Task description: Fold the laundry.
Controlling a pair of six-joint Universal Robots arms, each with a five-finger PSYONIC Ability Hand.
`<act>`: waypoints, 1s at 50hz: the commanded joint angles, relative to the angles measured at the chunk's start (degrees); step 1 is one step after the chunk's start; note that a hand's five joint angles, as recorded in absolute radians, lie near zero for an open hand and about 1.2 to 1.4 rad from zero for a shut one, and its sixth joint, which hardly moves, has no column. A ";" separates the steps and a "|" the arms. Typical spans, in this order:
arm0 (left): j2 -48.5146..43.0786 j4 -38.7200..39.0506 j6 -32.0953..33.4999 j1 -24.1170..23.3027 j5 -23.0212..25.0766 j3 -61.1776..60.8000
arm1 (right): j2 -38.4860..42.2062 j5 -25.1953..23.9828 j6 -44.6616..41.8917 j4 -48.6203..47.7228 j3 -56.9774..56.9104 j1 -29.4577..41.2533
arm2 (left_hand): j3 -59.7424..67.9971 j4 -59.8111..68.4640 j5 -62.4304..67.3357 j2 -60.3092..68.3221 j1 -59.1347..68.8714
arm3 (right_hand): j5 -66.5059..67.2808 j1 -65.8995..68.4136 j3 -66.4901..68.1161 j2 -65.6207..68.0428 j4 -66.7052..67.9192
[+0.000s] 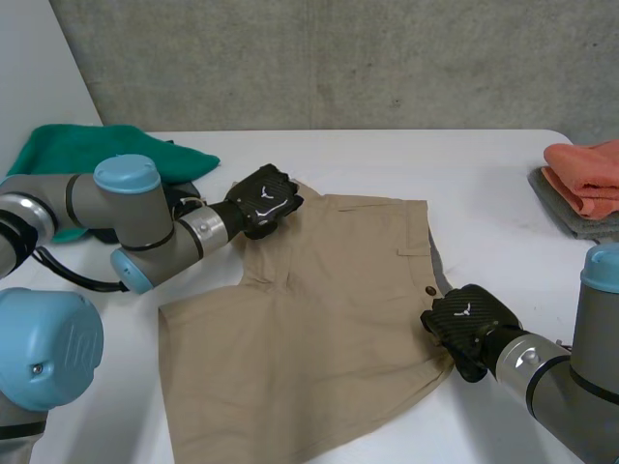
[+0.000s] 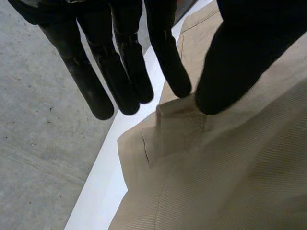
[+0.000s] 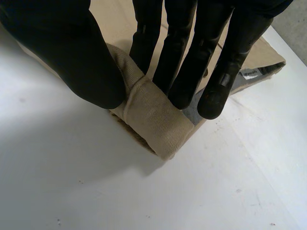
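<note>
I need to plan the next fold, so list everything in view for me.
shorts: one, tan, spread over the middle of the table
green cloth: one, green, bunched at the table's far left corner
orange cloth: one, orange, folded, at the table's right edge, on top of the grey cloth
grey cloth: one, grey, under the orange cloth
table: one, white
left hand: one, black, at the shorts' far left corner
right hand: one, black, pinching the near end of the shorts' waistband
</note>
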 commanded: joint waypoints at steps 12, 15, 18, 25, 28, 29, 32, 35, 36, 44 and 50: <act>7.06 2.64 10.12 0.63 -14.65 -8.57 | 0.04 -0.11 0.04 -0.15 0.70 0.01 | 23.95 23.76 24.17 23.80 23.50 | 13.33 22.87 11.60 12.20 11.62; 9.34 3.96 10.38 0.89 -14.91 -12.52 | 0.04 -0.11 0.04 -0.32 0.61 0.00 | 23.95 23.76 24.17 23.80 23.50 | 13.33 22.87 11.60 12.20 11.62; 12.41 4.40 10.38 1.60 -15.09 -17.09 | 0.04 -0.11 0.04 -0.33 0.70 0.00 | 23.95 23.76 24.17 23.80 23.50 | 13.33 22.87 11.60 12.20 11.62; 17.52 4.23 11.09 3.35 -15.44 -26.15 | 0.04 -0.20 0.04 -0.33 0.87 0.18 | 23.95 23.76 24.17 23.80 23.50 | 13.33 22.87 11.60 12.20 11.62; 18.92 5.28 10.38 3.62 -14.39 -27.74 | -0.05 -0.20 0.04 -0.41 0.78 0.18 | 19.80 19.62 20.03 19.66 19.36 | 13.33 22.87 11.60 12.20 11.62; 19.01 5.72 10.21 3.62 -14.30 -27.47 | -0.05 -0.20 0.04 -0.41 0.78 0.18 | 5.61 5.42 5.83 5.46 5.16 | 13.33 22.87 11.60 12.20 11.62; 19.10 9.05 9.07 2.74 -13.69 -25.55 | -0.05 -0.11 0.04 -0.41 0.70 0.18 | -25.82 -26.01 -25.60 -25.97 -26.27 | 13.33 22.87 11.60 12.20 11.62; 17.61 10.29 4.86 2.04 -10.80 -21.24 | -0.05 -0.11 0.04 -0.41 0.78 0.27 | -28.01 -28.20 -27.78 -28.15 -28.45 | 13.33 22.87 11.60 12.20 11.62; 16.82 10.12 3.46 1.78 -9.39 -19.84 | -0.05 -0.11 0.04 -0.41 0.87 0.27 | -28.18 -28.36 -27.95 -28.32 -28.62 | 13.33 22.87 11.60 12.20 11.62; 5.49 2.04 -3.94 -2.53 -1.56 -4.46 | -0.05 -0.11 0.04 -0.77 1.31 0.01 | -30.03 -30.22 -29.80 -30.18 -30.47 | 13.33 22.87 11.60 12.20 11.62; -2.34 -3.42 -3.77 -2.53 -1.56 5.30 | 0.04 -0.11 0.04 -1.20 1.31 -0.17 | -26.00 -26.19 -25.77 -26.15 -26.45 | 13.33 22.87 11.60 12.20 11.62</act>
